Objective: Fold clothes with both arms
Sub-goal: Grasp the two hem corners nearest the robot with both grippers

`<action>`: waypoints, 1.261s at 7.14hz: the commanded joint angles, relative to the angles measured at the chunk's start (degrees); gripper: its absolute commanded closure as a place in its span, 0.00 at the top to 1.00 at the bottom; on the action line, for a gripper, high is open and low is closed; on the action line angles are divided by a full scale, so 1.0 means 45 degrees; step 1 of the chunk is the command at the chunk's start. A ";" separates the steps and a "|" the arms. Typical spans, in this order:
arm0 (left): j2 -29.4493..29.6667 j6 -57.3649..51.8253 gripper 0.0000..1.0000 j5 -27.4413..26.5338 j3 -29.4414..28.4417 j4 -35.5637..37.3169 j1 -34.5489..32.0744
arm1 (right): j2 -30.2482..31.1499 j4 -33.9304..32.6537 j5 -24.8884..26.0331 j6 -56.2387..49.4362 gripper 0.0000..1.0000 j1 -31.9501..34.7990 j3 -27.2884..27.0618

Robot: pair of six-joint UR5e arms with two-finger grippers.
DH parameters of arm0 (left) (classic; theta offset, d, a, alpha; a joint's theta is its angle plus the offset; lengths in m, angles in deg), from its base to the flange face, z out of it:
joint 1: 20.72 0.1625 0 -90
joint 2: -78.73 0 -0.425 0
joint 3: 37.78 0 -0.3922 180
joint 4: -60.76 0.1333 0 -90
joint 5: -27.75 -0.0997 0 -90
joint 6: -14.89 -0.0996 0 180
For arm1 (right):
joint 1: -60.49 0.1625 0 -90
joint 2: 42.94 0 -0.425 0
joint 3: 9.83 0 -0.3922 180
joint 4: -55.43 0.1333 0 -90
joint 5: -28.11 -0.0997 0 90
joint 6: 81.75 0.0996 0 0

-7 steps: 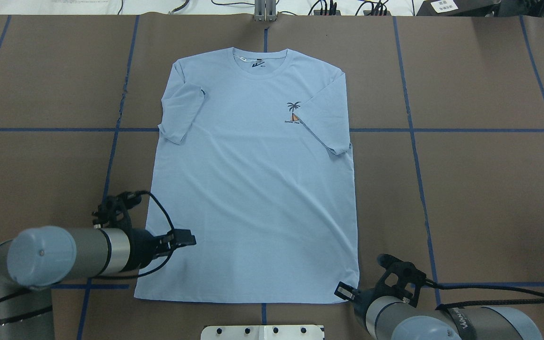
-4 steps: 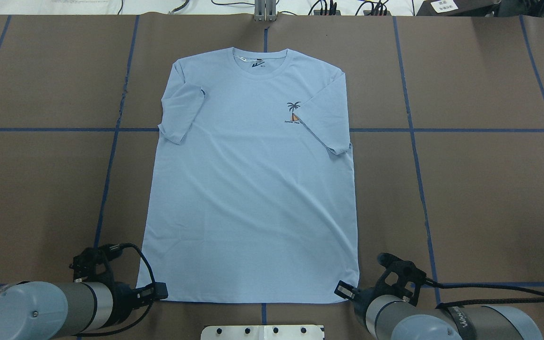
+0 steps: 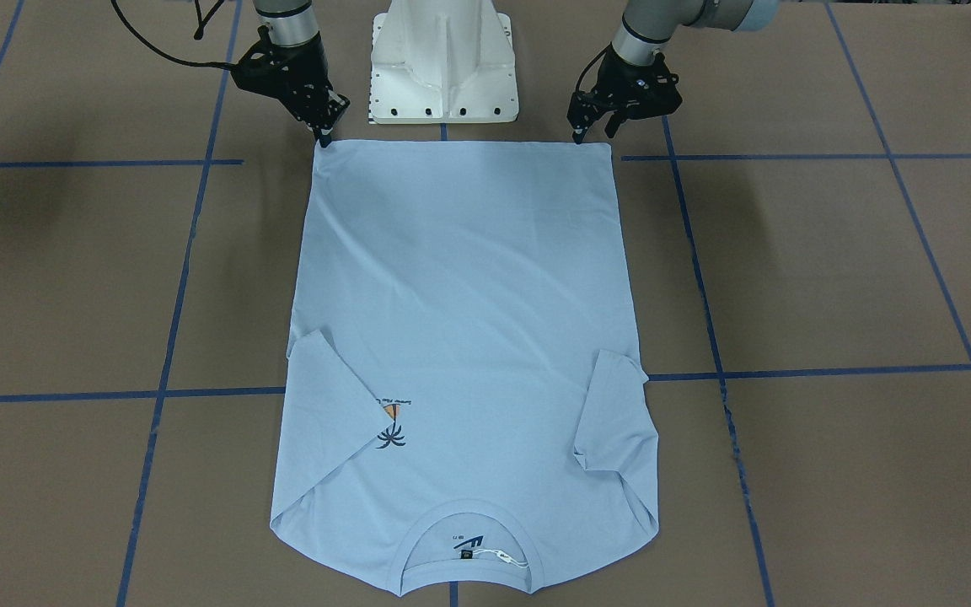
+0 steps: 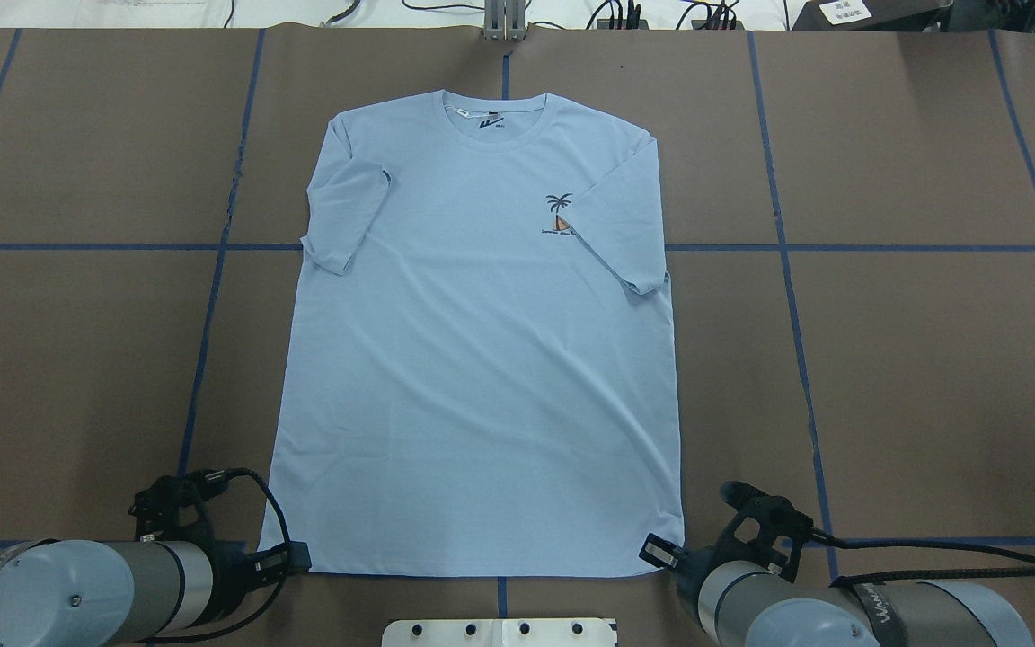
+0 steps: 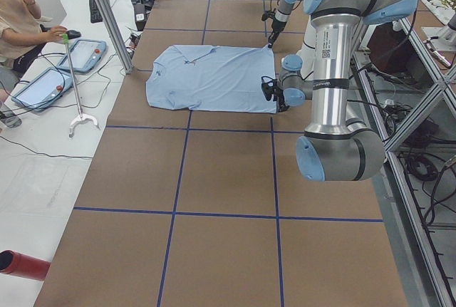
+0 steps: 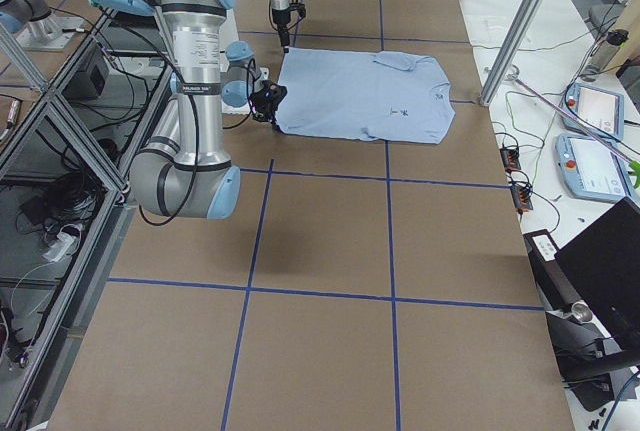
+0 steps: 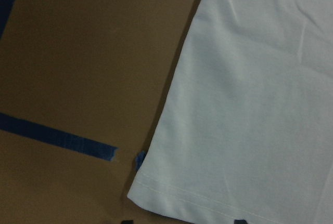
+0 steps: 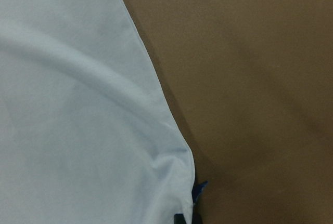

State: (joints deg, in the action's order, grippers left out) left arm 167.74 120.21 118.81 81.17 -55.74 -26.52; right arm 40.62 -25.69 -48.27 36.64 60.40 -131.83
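Observation:
The light blue T-shirt [image 4: 482,359] lies flat on the brown table, collar at the far side, both sleeves folded inward; the palm-tree print [image 4: 559,214] shows. My left gripper [image 4: 297,557] is at the near left hem corner, open; in the left wrist view two dark fingertips [image 7: 125,221] straddle the hem of the T-shirt [image 7: 250,104]. At the near right hem corner my right gripper [image 4: 659,550] is shut on the cloth; the right wrist view shows the puckered corner of the T-shirt [image 8: 78,104] at the closed tips. From the front, the left gripper [image 3: 592,135] and right gripper [image 3: 325,135] sit at the two hem corners.
The white pedestal base [image 3: 443,59] stands between the arms, just behind the hem. Blue tape lines [image 4: 212,314] cross the table. A person [image 5: 21,15] sits off the far end beside tablets [image 5: 78,54]. Cables run along the far edge [image 4: 625,13].
My left arm has drawn back from over the shirt's lower left to the near left hem corner, then settled slightly. The right arm and the shirt have stayed still.

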 commanded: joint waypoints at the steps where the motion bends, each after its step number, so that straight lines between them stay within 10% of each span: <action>1: -0.0013 -0.0007 0.66 -0.0001 -0.0181 0.0069 0.0001 | 0.0005 0.0000 0.0001 -0.0002 0.00 0.0001 0.0002; 3: -0.0033 -0.0007 0.30 -0.0001 -0.0182 0.0069 -0.0019 | 0.0005 0.0000 0.0001 -0.0002 0.00 0.0001 -0.0037; 6: 0.0026 -0.0007 0.00 -0.0020 -0.0144 0.0577 -0.0096 | 0.0005 0.0000 0.0001 0.0017 0.00 0.0001 -0.0037; 9: 0.0162 -0.0007 0.00 -0.0020 0.0341 0.0577 -0.0175 | 0.0160 0.0020 -0.0019 -0.0021 0.00 0.0137 -0.0270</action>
State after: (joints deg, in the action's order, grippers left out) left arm 168.17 120.12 118.72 81.32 -53.19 -27.25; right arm 40.85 -25.63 -48.27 36.62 60.76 -132.32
